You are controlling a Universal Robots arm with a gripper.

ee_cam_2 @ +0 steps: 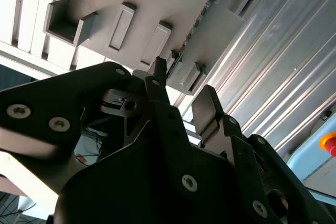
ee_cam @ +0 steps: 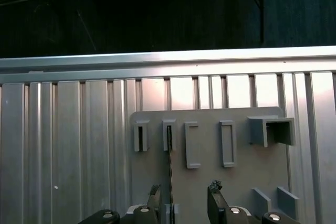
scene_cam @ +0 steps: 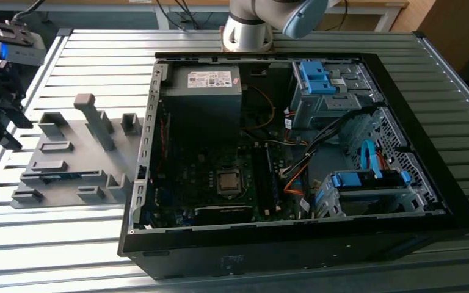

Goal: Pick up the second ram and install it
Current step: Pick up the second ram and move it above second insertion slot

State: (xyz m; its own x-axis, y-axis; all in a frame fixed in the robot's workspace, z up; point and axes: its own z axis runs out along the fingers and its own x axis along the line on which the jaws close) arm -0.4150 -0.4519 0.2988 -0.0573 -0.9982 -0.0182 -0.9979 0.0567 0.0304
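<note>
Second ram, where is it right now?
The second ram stands on edge in the grey holder tray, at the exterior view's left of the open computer case, with the open pincer hovering over it.

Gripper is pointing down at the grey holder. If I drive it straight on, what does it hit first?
Likely the grey holder tray: the gripper has its jaws open astride the second ram, which stands on edge in a slot. Depth is unclear.
</note>
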